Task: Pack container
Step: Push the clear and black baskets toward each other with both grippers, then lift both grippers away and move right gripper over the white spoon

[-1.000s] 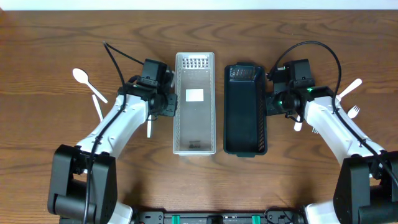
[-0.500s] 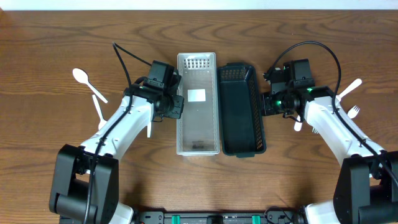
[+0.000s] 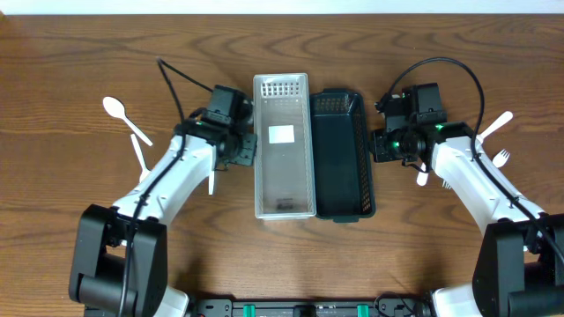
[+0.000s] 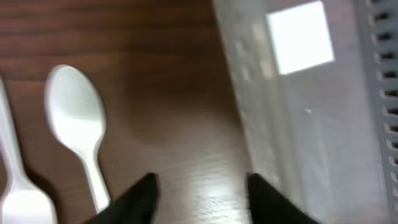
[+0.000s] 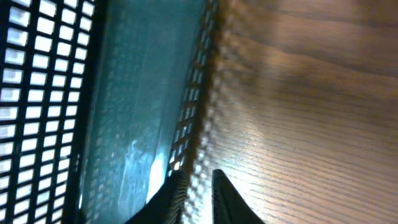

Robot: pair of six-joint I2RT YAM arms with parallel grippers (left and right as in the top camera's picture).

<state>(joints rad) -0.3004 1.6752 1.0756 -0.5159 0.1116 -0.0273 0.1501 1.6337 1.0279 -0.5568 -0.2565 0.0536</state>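
A clear plastic container [image 3: 284, 145] and a dark mesh container [image 3: 344, 154] lie side by side, touching, mid-table. My left gripper [image 3: 248, 150] sits just off the clear one's left wall. In the left wrist view it [image 4: 200, 183] is open over bare wood, the clear wall [image 4: 249, 124] beside its right finger. My right gripper [image 3: 377, 145] is at the dark container's right wall. In the right wrist view it [image 5: 199, 177] stands slightly open just outside that mesh wall [image 5: 202, 112], with a narrow gap showing.
White plastic cutlery lies on both sides. Several spoons are on the left. A spoon [image 3: 499, 123] and a fork [image 3: 500, 158] are on the right. The left wrist view shows a spoon [image 4: 74, 118] close by.
The two containers have been drawn together, the clear one rightward and the dark one leftward. Both grippers, shut before, have opened off the walls.
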